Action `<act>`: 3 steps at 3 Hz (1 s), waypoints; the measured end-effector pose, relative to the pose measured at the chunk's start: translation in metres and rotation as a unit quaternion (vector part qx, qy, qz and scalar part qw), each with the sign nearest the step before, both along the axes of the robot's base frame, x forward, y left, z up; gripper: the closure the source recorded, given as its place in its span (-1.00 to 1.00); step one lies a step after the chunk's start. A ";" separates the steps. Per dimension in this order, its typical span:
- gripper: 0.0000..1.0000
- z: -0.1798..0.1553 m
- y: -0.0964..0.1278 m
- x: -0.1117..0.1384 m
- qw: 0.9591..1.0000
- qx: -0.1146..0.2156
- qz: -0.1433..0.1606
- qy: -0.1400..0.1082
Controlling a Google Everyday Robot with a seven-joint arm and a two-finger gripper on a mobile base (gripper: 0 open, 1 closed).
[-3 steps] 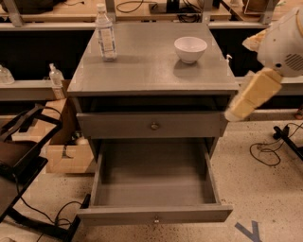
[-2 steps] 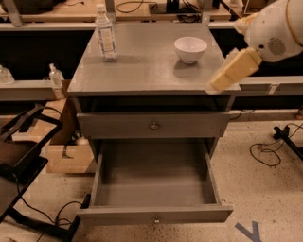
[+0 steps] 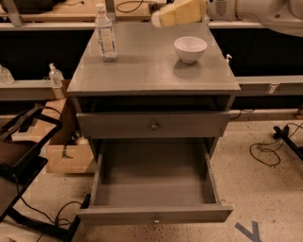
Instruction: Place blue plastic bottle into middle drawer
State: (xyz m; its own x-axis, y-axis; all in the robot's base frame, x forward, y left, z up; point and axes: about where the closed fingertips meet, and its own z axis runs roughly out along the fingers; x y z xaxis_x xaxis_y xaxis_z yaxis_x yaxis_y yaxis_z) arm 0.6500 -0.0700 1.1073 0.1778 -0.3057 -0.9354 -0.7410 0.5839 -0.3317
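Note:
The blue plastic bottle (image 3: 106, 33) stands upright at the back left of the grey cabinet top (image 3: 142, 71); it is clear with a white cap and a pale label. The gripper (image 3: 161, 18) hangs in the air above the back of the top, to the right of the bottle and apart from it, left of the white bowl (image 3: 190, 48). The middle drawer (image 3: 154, 189) is pulled out at the bottom of the cabinet and holds nothing. The taller-fronted drawer (image 3: 154, 125) above it is closed.
The white arm (image 3: 255, 9) reaches in from the upper right. A small white-capped bottle (image 3: 56, 75) stands on a shelf at left. A cardboard box (image 3: 66, 156) and a black frame (image 3: 23, 165) sit left of the cabinet. Cables lie on the floor at right.
The arm has swung up and to the left, from beside the cabinet's right edge to above the back of the top, nearer the bottle. Bottle, bowl and drawers have not moved.

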 end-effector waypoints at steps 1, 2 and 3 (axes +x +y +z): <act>-1.00 0.019 0.039 0.013 0.999 0.017 -0.011 -0.033; -1.00 0.018 0.038 0.024 0.999 0.025 -0.026 -0.027; -1.00 0.002 0.059 0.043 0.999 0.040 -0.008 -0.012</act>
State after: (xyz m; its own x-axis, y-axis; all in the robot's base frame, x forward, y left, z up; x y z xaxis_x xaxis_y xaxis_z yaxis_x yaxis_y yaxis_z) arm 0.6926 -0.0111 1.1095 0.1960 -0.2333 -0.9524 -0.7235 0.6212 -0.3011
